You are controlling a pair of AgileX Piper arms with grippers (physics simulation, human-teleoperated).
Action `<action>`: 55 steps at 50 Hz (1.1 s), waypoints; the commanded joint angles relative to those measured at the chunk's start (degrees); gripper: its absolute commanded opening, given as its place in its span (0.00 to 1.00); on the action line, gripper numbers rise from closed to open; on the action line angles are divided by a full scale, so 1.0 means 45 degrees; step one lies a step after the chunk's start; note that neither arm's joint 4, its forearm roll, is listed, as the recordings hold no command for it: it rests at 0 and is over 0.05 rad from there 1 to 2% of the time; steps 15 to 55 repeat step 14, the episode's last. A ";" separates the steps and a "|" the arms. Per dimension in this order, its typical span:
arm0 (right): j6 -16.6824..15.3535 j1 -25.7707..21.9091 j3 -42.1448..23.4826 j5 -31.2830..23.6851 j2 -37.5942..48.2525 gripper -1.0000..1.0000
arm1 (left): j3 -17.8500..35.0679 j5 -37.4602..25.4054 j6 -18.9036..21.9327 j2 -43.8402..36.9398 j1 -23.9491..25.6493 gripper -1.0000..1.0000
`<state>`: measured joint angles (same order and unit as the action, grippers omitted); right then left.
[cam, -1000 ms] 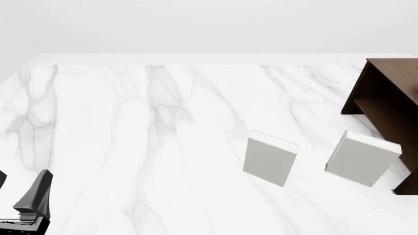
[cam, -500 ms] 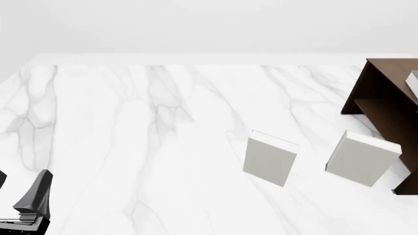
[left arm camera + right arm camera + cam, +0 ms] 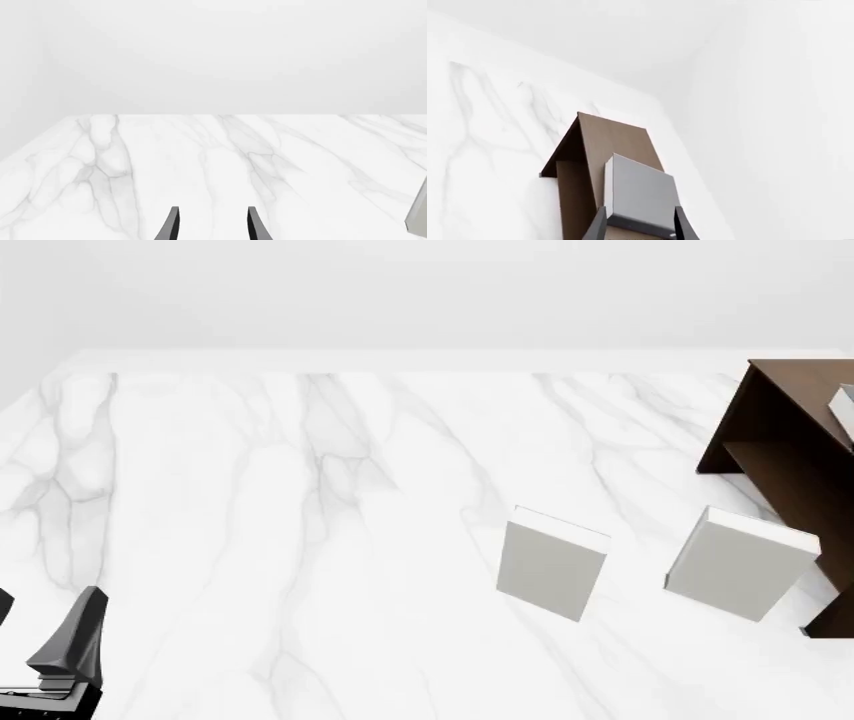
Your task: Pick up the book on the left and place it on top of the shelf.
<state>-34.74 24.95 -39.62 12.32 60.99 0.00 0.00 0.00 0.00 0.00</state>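
Note:
In the right wrist view, a grey book (image 3: 640,195) with a darker near edge sits between the fingers of my right gripper (image 3: 640,229), which is open around it. The book rests on the flat top of the dark brown shelf (image 3: 617,140). The front view shows the shelf (image 3: 781,440) at the right edge, and only a grey sliver of the book (image 3: 845,410) shows over its top. The right gripper itself is out of that frame. My left gripper (image 3: 211,227) is open over bare table, low at the near left (image 3: 74,640).
Two pale grey books stand upright on the marble table, one near the middle (image 3: 551,567) and one just in front of the shelf (image 3: 738,562). A pale edge of one book (image 3: 419,215) shows in the left wrist view.
A grey sliver of the book came into the front view over the shelf top between one second and half a second ago. Since then nothing has moved.

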 commanded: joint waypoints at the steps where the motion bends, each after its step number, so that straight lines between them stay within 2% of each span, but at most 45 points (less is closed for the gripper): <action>1: 0.0621 -0.0112 0.0223 -0.0365 -0.1102 1.00 | 0.0000 0.0000 0.0000 0.0000 0.0000 1.00; 14: 0.1242 -0.0478 0.0432 -0.0548 -0.1991 1.00 | 0.0000 0.0000 0.0000 0.0000 0.0000 1.00; 55: 0.1242 -0.0478 0.0432 -0.0548 -0.1991 1.00 | 0.0000 0.0000 0.0000 0.0000 0.0000 1.00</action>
